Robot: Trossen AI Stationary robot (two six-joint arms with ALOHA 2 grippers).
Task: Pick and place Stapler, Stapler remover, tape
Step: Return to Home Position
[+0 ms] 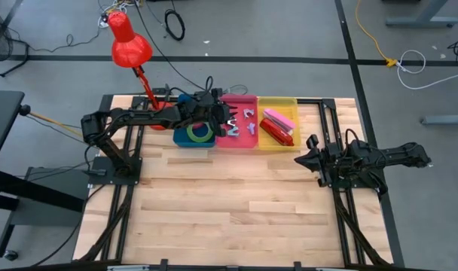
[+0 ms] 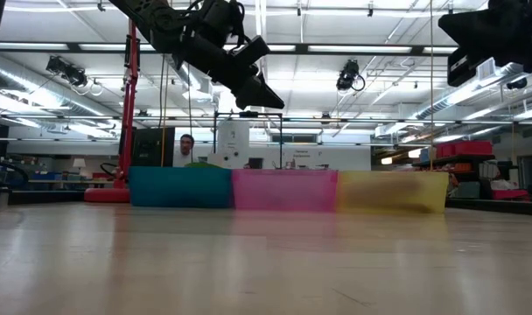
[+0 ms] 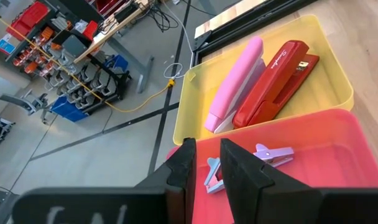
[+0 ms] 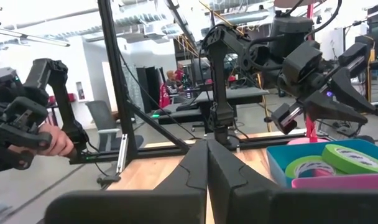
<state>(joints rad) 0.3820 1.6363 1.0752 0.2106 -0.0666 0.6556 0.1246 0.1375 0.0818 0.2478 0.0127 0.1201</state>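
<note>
Clearly, green tape rings (image 4: 354,158) lie in the blue bin (image 4: 277,167); left pincer (image 3: 207,148) slightly parted, right pincer (image 4: 207,148) closed.

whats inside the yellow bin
A pink stapler and a red stapler lie side by side in the yellow bin. Anything beneath them is covered.

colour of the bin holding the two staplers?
Yellow. The bin shows best in the left wrist view.
</note>
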